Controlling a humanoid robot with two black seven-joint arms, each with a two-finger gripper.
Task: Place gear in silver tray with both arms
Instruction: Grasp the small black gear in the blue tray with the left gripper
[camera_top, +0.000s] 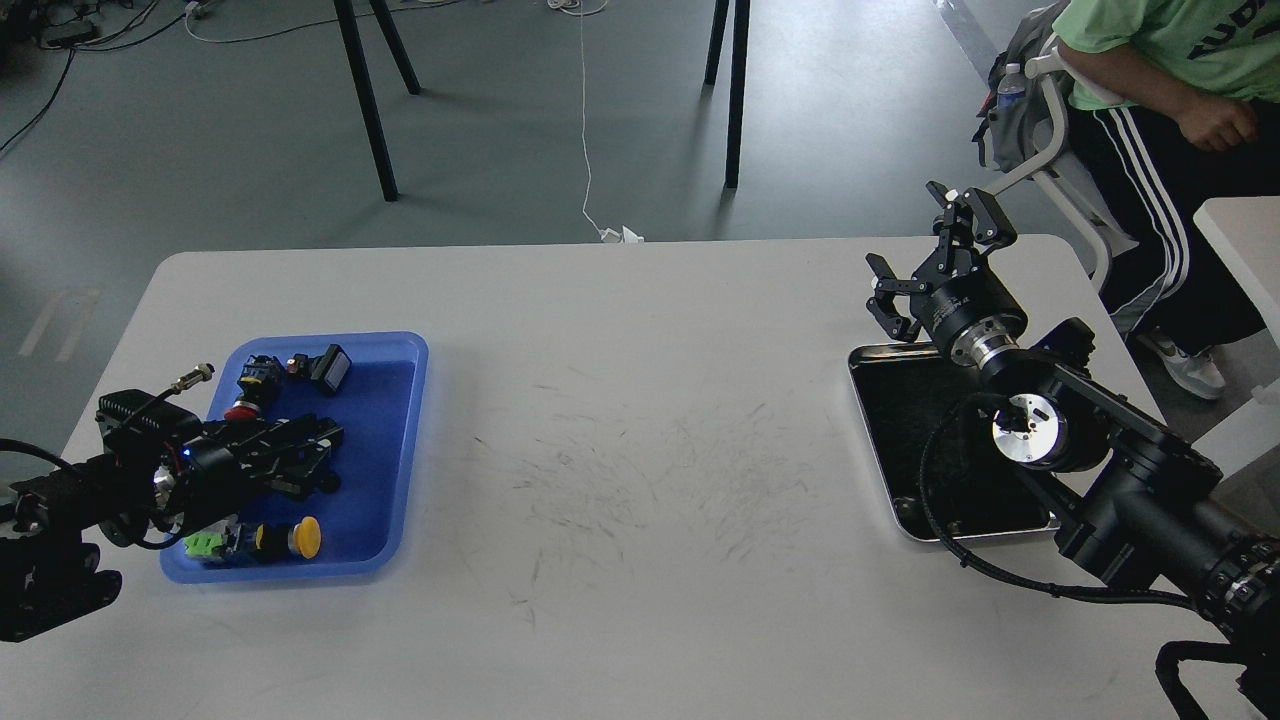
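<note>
left gripper (318, 452): reaching into the blue tray from the left, low over the parts. it's dark against dark stuff, so I honestly can't tell whether the fingers are apart or pinched on anything
blue plastic tray (400, 420): left side of the white table (640, 420), holding a jumble of small parts
parts in it: a yellow-capped push button (305, 537) at the near edge, a green piece (203, 545) just left of it, a red-and-black button (245, 405) and a small black switch (331, 367) toward the far edge
gear: can't pick one out for sure in that pile, the arm covers the middle
silver tray (905, 520): right side of the table, well apart from the blue one, dark shiny bottom, the right arm crosses over it
right gripper (935, 255): up past the silver tray's far edge, fingers spread wide, nothing between them
person in green shirt (1180, 60): seated off the table's far right corner
</note>
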